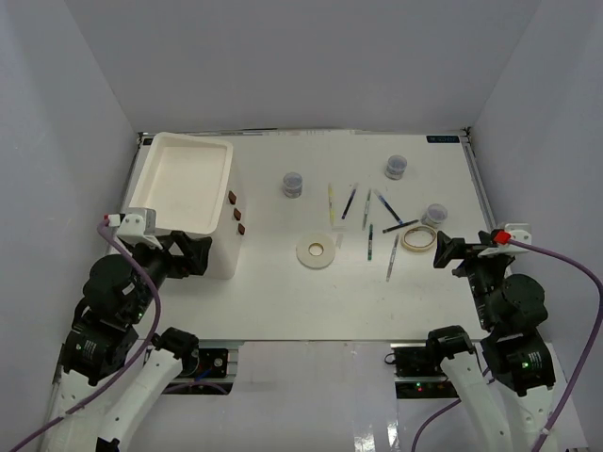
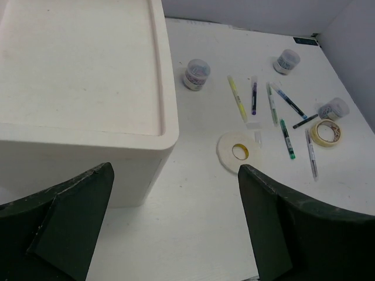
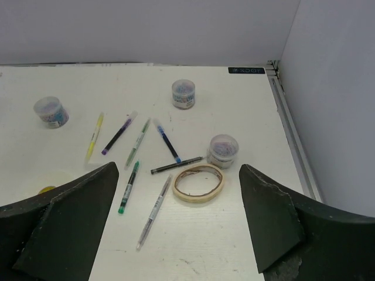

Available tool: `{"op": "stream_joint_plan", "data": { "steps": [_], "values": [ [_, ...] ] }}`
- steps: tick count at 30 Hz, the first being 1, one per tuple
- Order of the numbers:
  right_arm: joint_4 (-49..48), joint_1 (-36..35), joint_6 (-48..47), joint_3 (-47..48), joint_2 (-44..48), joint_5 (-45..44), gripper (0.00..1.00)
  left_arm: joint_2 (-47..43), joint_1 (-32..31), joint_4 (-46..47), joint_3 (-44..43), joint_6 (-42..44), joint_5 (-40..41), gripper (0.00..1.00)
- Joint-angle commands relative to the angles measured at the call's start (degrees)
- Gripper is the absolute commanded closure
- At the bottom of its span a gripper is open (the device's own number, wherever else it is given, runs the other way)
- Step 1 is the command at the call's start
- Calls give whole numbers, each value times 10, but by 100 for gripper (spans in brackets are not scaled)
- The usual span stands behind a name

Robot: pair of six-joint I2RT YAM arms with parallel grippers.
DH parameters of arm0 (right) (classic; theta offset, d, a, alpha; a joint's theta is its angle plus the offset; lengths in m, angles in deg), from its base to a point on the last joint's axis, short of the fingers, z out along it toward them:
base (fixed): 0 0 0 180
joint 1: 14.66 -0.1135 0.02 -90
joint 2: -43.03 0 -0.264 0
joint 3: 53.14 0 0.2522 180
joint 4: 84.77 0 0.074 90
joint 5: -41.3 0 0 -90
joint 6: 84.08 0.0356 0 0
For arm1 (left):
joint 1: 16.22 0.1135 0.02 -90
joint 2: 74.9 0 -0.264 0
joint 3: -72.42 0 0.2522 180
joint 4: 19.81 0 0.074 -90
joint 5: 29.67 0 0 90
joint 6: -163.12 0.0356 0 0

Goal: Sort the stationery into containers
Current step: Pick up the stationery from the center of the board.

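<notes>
Both pincers have their fingers spread wide apart and hold nothing. Our left pincer (image 1: 191,254) hovers at the table's (image 1: 283,301) eight o'clock, by the near corner of the white box unit (image 1: 229,179). That unit sits at nine to ten o'clock, with a shallow rimmed tray on top and small brown knobs (image 1: 236,214) on the side facing the centre. Our right pincer (image 1: 441,251) hangs at three o'clock.

A flat white tape ring (image 1: 317,250) lies near the centre. Thin pens (image 3: 137,143) in yellow, purple, green, blue, black and clear lie scattered toward two o'clock. A cream tape ring (image 1: 418,237) lies at three o'clock.

A clear lidded jar (image 1: 294,184) with bluish contents stands at twelve o'clock. A second jar (image 1: 397,167) stands at one o'clock. A third jar (image 1: 434,215) stands just beside the cream ring.
</notes>
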Motion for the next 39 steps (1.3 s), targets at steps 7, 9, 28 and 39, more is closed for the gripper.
{"op": "stream_joint_plan", "data": {
  "steps": [7, 9, 28, 39],
  "values": [
    [-10, -3, 75, -17, -78, -39, 10, 54, -3, 44, -2, 14, -49, 2],
    [-17, -2, 79, -19, -103, -24, 10, 73, -2, 67, -7, 17, -56, 2],
    [-65, 51, 191, 62, -509, -163, 10, 288, -2, 287, -21, 44, -217, 2],
    [-182, 134, 160, 85, -692, -57, 10, 216, -2, 358, 105, 62, -190, 2]
  ]
}}
